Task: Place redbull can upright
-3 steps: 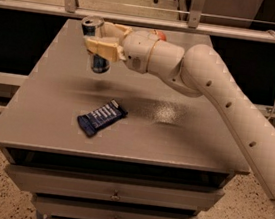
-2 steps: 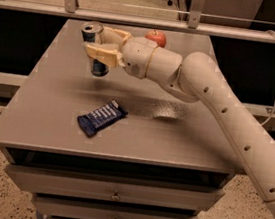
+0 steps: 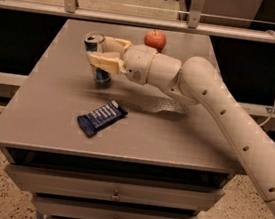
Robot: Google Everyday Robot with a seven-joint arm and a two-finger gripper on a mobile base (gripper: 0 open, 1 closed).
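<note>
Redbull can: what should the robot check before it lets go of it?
1. Grip: the gripper, over the table's back left part, is opening around the redbull can. Ok.
2. Upright: the can's top leans a little to the left in the picture. Not ok yet.
3. Base resting on the table: cannot tell.
4. Snack bar wrapper: lies apart from the can, nearer the front edge. Ok.
5. Apple: sits at the back edge, behind the arm, not touching the can. Ok.
</note>
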